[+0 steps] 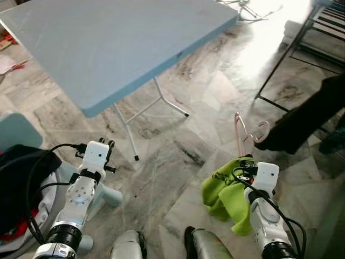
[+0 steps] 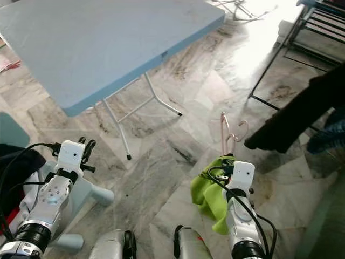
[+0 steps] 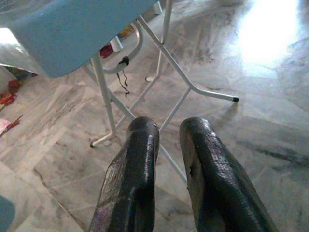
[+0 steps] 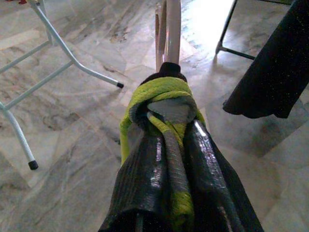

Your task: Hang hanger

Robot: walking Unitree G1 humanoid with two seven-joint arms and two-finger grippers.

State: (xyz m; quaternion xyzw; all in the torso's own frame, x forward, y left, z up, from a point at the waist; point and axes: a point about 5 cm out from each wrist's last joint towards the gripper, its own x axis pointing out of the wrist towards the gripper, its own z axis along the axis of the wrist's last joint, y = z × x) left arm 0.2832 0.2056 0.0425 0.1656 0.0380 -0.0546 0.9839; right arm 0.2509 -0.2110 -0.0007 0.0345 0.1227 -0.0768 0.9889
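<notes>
Hanger (image 1: 243, 134), pink, stands up out of the right pincer (image 4: 169, 104), whose black fingers (image 4: 140, 169) are clamped on one end of it with a lime-green garment (image 1: 226, 194) bunched between them and drooping below the wrist. It is held low over the marble floor (image 1: 178, 156), near a dark cloth (image 1: 307, 118) hanging from a black rack (image 1: 294, 43). The left pincer (image 3: 166, 133) holds nothing, its fingers slightly parted, pointing toward the legs of the blue folding surface (image 1: 108, 43)
</notes>
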